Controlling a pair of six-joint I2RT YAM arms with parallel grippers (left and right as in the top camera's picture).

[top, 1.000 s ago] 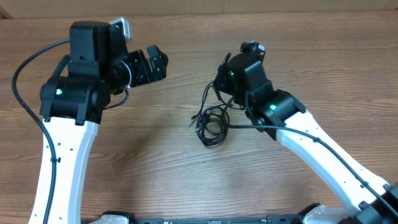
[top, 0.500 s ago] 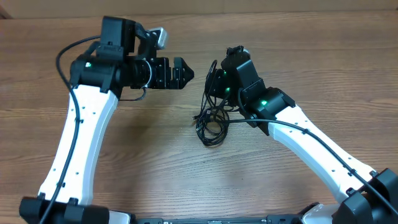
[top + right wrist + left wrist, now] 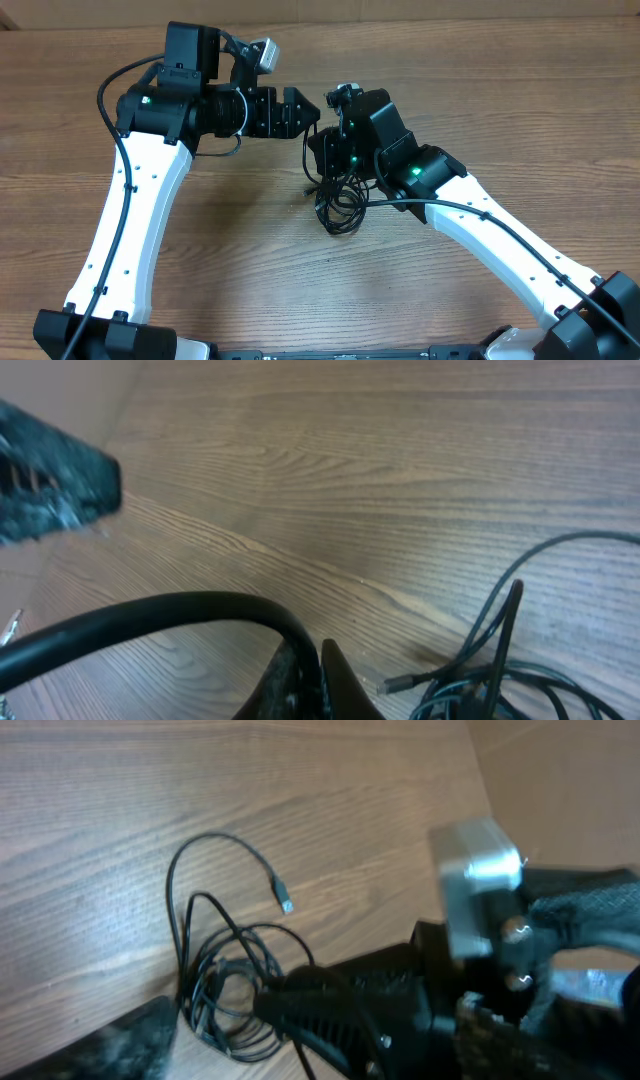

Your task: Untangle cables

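The cables (image 3: 340, 203) lie as a tangle of thin black loops on the wooden table, just below my right gripper (image 3: 318, 152). The right wrist view shows the right gripper (image 3: 320, 672) shut on one black cable strand (image 3: 180, 610), which arcs away to the left. The rest of the tangle (image 3: 500, 660) and a silver-tipped plug (image 3: 392, 684) lie to its right. My left gripper (image 3: 298, 112) is open, pointing right, close beside the right gripper. In the left wrist view the tangle (image 3: 222, 988) and a loose plug end (image 3: 286, 905) sit below, partly hidden by the right arm (image 3: 400, 1010).
The two wrists nearly touch above the table's middle. Thick black arm wires loop beside the left arm (image 3: 110, 110) and along the right arm (image 3: 470, 208). A brown wall edge (image 3: 450, 10) runs along the back. Bare wood (image 3: 230, 250) lies in front.
My left arm swung right until its open gripper is beside the right gripper, its jaws narrowing a little. The right gripper shifted left with its strand. The tangle barely moved.
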